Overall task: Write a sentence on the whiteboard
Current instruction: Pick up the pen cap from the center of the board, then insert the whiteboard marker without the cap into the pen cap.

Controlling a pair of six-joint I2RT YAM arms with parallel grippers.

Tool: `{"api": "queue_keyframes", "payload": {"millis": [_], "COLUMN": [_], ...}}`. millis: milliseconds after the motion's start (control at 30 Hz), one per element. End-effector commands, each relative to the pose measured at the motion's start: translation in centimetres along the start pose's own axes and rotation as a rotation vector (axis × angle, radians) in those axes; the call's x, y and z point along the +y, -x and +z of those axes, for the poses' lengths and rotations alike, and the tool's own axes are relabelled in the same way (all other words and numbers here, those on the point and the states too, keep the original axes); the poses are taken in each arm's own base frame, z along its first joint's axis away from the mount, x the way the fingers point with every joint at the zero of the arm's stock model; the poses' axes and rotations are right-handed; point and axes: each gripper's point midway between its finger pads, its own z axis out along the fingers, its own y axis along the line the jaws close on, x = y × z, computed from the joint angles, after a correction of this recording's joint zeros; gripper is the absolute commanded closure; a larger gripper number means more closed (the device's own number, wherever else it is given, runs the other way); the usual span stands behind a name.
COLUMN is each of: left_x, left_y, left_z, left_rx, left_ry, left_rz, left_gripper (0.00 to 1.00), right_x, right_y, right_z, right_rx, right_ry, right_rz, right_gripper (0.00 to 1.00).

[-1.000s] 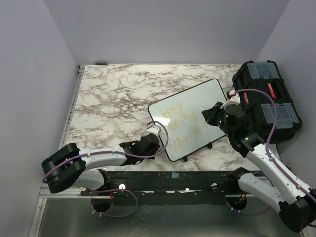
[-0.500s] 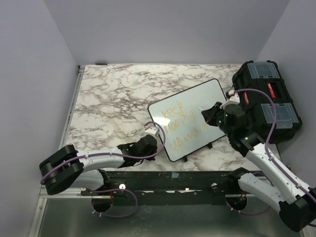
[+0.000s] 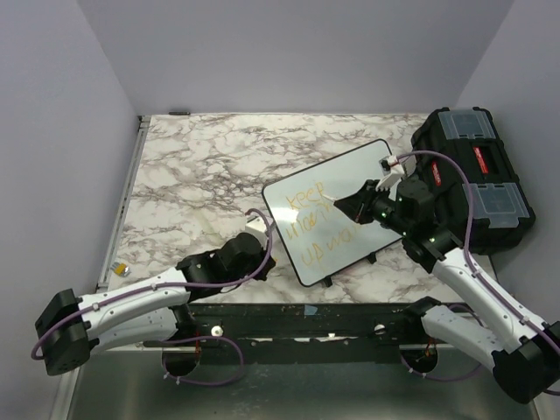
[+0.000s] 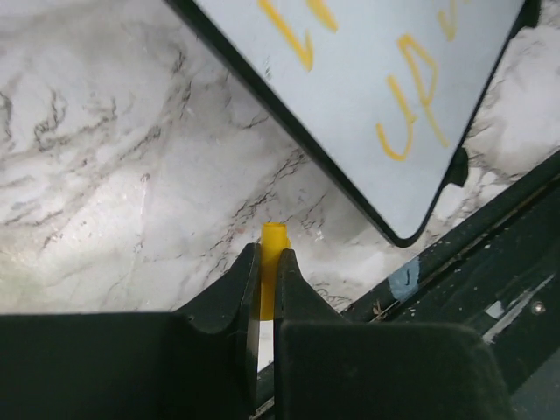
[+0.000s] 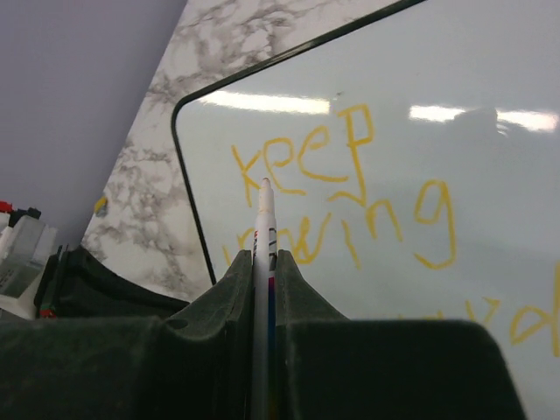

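Whiteboard (image 3: 341, 179) lies askew on the table (image 3: 201, 166), the sentence (image 3: 319, 223) across it. Your right gripper (image 5: 262, 260) clenches the marker (image 5: 263, 219), tip toward the writing. Left gripper (image 4: 262, 262) pinches a yellow cap (image 4: 274, 234) beside the board, likely kept for recapping.

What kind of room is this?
Probably a robot test booth: a left arm and right arm bolted at a marble-look table, plain walls close around it, a black toolbox beside the whiteboard.

Third line of the sentence (image 5: 359, 175) is partly hidden behind the jaws of the right gripper (image 5: 263, 261). The marker (image 5: 263, 219) barrel is buried between them. A yellow piece (image 4: 275, 238) sits half-hidden between the jaws of the left gripper (image 4: 267, 255).
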Motion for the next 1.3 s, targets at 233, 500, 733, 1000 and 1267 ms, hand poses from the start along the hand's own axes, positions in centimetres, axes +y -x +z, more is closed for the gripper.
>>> {"api": "queue_keyframes", "payload": {"millis": [233,500,733,1000,1267], "left_x": [-2.2,-6.1,-6.0,-5.2,-4.8], "left_y": [4.5,6.0,8.7,9.0,10.3], "left_z": [-4.5,-6.3,-6.7,-6.6,-7.1], "left_rx": [-0.167,-0.264,-0.362,-0.479,-0.568], "left_ry": [-0.163,-0.385,-0.345,-0.317,-0.281], "left_rz": [0.188,0.322,0.451,0.654,0.721], "left_gripper": [1.0,1.0,1.0,1.0,1.0], "right_x": [9.5,10.4,10.9,11.1,10.7], "right_y": [-0.8,-2.2,-3.9,-4.7,-5.3], "right_z": [-2.1,-2.4,-2.5,-3.0,-3.5], "right_rx": [0.157,0.236,0.298,0.338,0.375], "right_ry": [0.546,0.622,0.649,0.633,0.591], "right_rz": [-0.059,-0.054,-0.064,-0.062,-0.044], "right_gripper": [0.99,0.99,0.99,0.99,0.99]}}
